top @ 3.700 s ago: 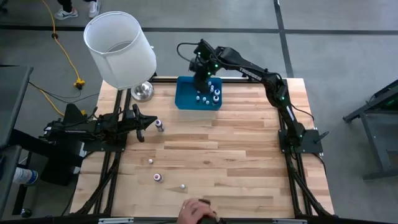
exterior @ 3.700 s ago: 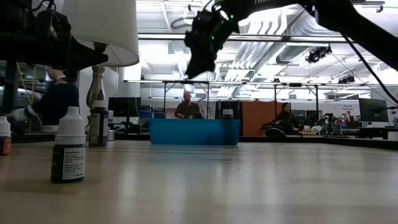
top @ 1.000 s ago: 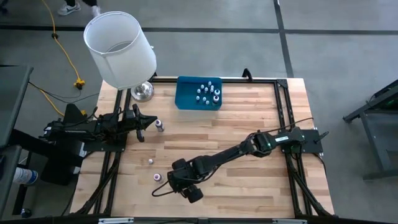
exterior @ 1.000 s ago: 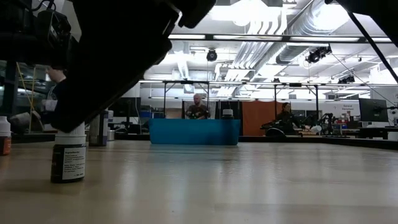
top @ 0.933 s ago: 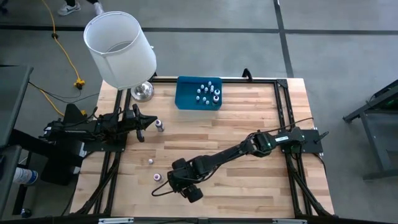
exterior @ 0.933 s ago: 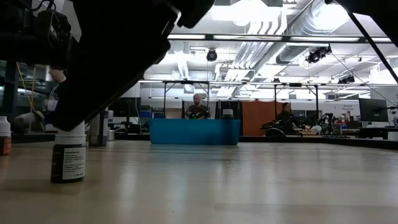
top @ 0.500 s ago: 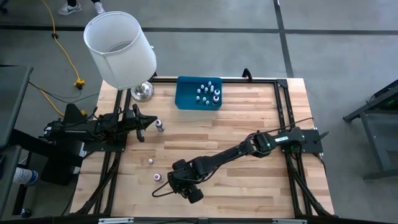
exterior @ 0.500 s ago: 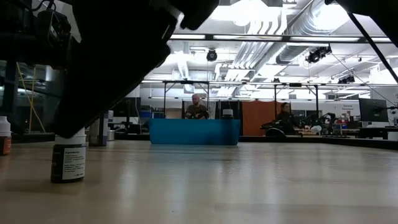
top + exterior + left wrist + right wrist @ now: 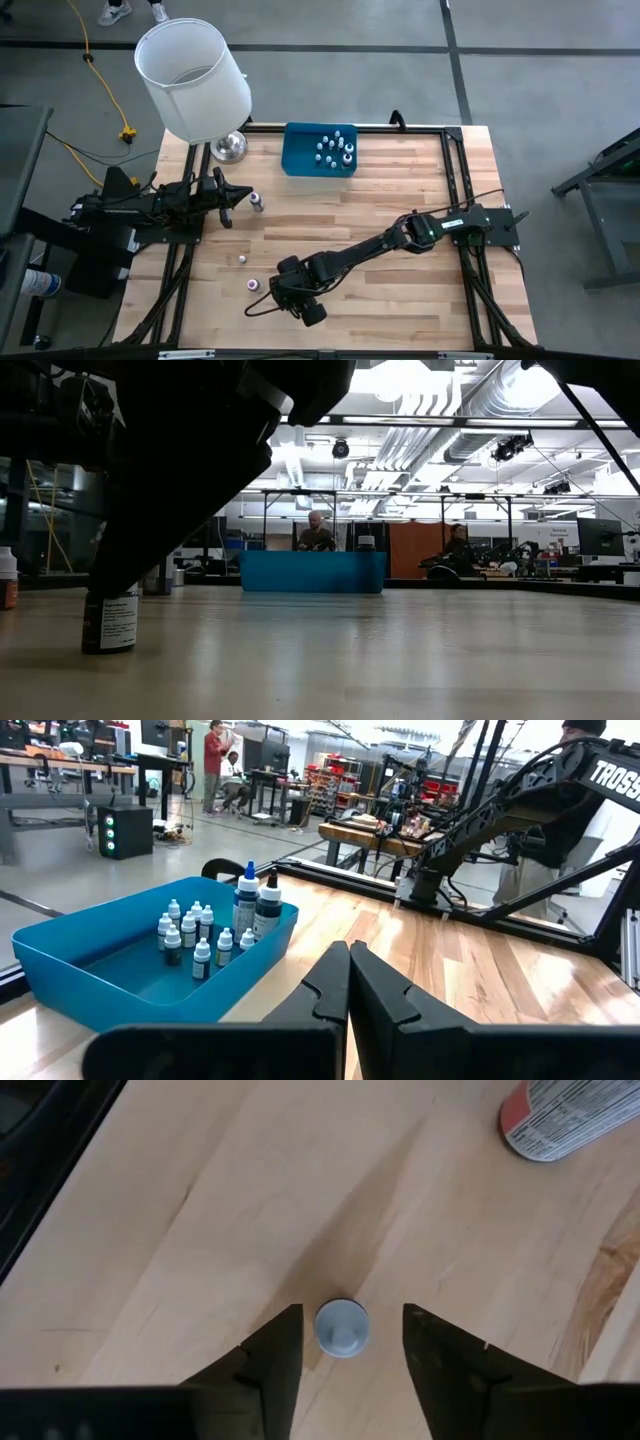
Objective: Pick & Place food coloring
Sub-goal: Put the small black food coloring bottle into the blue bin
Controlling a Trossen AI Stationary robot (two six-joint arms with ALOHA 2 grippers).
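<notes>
A white-capped dropper bottle [image 9: 342, 1328] stands between the right tool's [image 9: 344, 1342] parted fingers; blue plastic tray [image 9: 300, 160] holds more bottles [image 9: 337, 151].

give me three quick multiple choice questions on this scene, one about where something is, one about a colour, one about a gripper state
1. Where is the right gripper?
A. over the tray
B. over an upright dropper bottle near the table's front left
C. at the lamp base

2. What colour is the tray holding bottles?
A. red
B. blue
C. white

3. How do the left gripper's fingers stand?
A. shut, empty
B. wide open
C. clamping a bottle

Answers:
1 B, its fingers flank the white cap without touching.
2 B, blue in the high and left wrist views.
3 A, fingers meet with nothing between.
</notes>
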